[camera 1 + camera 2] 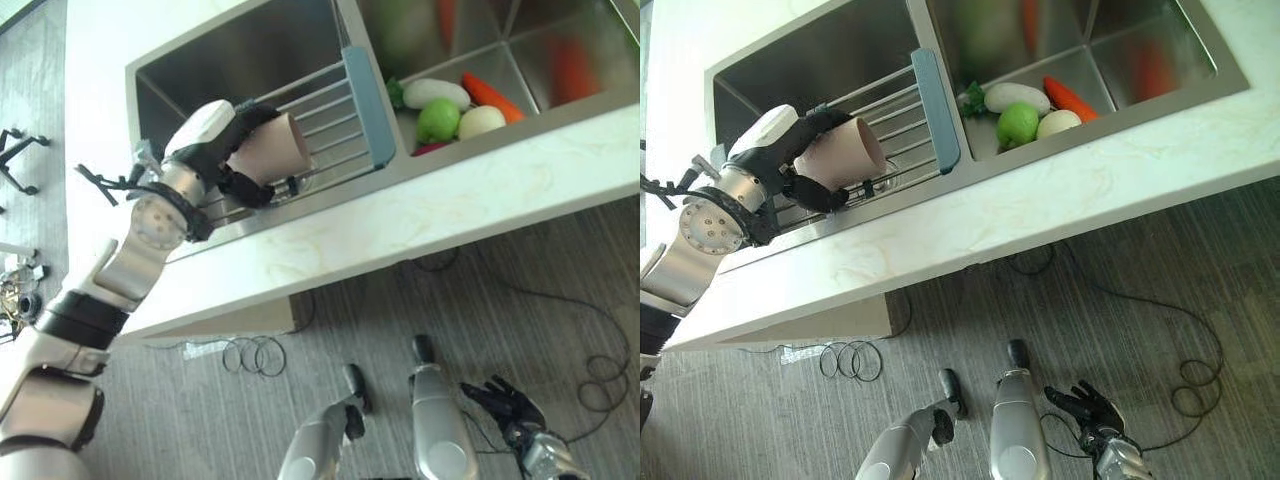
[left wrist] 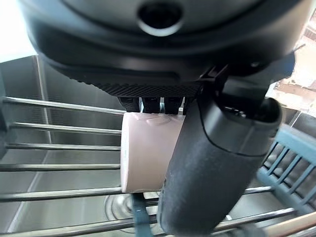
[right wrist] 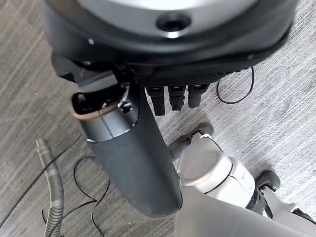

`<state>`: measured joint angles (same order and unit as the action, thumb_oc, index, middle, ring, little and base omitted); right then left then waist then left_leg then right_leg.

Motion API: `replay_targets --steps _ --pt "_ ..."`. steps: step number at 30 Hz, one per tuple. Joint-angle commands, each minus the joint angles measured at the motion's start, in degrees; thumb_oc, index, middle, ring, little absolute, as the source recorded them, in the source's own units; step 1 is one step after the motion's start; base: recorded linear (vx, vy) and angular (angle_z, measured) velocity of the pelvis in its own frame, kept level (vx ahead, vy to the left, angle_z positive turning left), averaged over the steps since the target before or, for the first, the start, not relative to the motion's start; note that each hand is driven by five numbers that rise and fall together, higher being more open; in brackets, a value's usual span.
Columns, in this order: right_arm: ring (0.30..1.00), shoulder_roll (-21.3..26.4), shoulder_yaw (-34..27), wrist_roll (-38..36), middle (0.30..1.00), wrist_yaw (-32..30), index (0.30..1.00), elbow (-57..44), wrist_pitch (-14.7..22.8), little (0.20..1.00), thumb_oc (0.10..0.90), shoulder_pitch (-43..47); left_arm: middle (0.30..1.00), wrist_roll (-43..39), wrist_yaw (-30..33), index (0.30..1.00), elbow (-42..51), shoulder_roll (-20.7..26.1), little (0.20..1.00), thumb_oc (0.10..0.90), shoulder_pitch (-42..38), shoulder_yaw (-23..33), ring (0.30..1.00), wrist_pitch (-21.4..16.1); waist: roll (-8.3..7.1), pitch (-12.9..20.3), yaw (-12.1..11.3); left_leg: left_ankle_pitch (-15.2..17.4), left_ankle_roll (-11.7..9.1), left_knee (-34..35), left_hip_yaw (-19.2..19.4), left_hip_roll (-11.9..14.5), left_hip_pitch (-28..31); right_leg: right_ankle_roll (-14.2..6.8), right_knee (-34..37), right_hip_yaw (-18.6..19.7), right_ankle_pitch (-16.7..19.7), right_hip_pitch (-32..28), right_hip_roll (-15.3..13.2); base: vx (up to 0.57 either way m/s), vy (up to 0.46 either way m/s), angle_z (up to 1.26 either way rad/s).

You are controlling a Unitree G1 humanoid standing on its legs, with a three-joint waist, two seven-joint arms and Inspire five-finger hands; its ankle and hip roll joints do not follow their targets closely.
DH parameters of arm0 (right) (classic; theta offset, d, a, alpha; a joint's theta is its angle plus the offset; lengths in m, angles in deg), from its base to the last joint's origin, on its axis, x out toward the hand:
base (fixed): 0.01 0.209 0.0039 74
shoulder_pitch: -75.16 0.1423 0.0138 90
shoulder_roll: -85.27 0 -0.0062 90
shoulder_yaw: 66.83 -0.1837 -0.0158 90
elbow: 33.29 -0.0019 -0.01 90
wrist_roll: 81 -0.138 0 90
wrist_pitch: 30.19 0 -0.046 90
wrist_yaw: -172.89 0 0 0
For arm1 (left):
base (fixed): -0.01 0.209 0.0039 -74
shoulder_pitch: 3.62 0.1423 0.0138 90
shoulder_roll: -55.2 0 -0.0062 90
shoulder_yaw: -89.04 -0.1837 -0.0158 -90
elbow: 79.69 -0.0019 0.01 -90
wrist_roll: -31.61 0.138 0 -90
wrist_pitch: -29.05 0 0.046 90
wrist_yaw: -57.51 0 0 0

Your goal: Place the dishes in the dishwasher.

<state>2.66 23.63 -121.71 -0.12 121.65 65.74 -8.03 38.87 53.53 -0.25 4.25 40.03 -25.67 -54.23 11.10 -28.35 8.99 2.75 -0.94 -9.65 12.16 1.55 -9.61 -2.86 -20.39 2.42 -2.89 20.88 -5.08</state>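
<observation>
Cup (image 1: 275, 148) on the sink rack, my left robot hand (image 1: 215, 150) open around it; right robot hand (image 1: 505, 405) idle, relaxed. Next I grip it and carry it to the dishwasher.

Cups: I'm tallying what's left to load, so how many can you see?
1. A pink cup within the open left hand on the rack across the left sink basin. Others may be hidden below.

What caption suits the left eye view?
Left hand reaches around a pink cup on the sink's drying rack.
</observation>
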Motion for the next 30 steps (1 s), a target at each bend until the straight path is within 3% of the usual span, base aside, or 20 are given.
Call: replay_targets --steps 1,18,19,25,30 --pt "0.900 0.46 0.65 -1.95 0.900 -0.05 0.900 -2.80 0.49 0.900 0.800 -2.08 0.900 1.42 5.31 0.900 1.28 7.21 0.900 0.800 -6.62 3.25 0.900 -2.98 -1.30 0.75 -0.16 6.55 -1.30 -7.54 -6.06 -0.83 -4.57 -4.82 3.20 -3.08 -4.68 -4.16 -4.70 0.00 0.000 0.00" --pt "0.900 1.49 1.66 -2.92 0.900 -0.47 0.900 -5.60 -1.11 0.900 0.800 -0.49 0.900 -2.01 5.25 0.900 1.07 6.69 0.900 0.800 -10.04 1.11 0.900 -1.40 -1.52 -1.45 -0.29 5.67 -1.19 -7.54 -6.67 -1.11 -8.01 -5.29 3.20 -2.44 -3.16 -0.41 -5.05 -0.01 -0.001 -0.01" --pt "0.900 1.41 1.77 -2.98 0.900 -0.53 0.900 -5.71 -1.17 0.900 0.800 -0.46 0.300 -3.38 5.72 0.300 1.00 6.58 0.300 0.400 -10.23 1.08 0.300 -2.06 -1.65 -1.45 -0.26 5.62 -1.16 -7.54 -6.63 -1.07 -8.12 -5.29 3.20 -2.42 -3.09 -0.29 -5.04 0.00 0.000 0.00" --pt "0.900 0.64 2.26 -2.77 0.900 -0.44 0.900 -5.78 -0.37 0.900 0.800 -0.30 0.300 -4.54 3.67 0.300 1.28 4.69 0.300 0.400 -11.17 0.81 0.300 -0.50 -2.32 -1.45 -0.06 5.70 -1.07 -7.54 -6.41 -0.66 -7.91 -5.29 3.20 -2.35 -2.98 -0.32 -4.74 0.00 0.000 0.00" --pt "0.900 0.35 2.43 -2.62 0.900 -0.72 0.900 -5.65 0.11 0.900 0.800 0.00 0.300 -4.69 3.85 0.300 2.16 3.94 0.300 0.400 -12.22 0.41 0.300 -1.45 -2.50 -1.45 -0.06 5.79 -1.06 -7.54 -6.22 -0.38 -7.02 -5.23 3.20 -2.78 -3.00 -1.09 -4.78 0.00 0.000 0.00"
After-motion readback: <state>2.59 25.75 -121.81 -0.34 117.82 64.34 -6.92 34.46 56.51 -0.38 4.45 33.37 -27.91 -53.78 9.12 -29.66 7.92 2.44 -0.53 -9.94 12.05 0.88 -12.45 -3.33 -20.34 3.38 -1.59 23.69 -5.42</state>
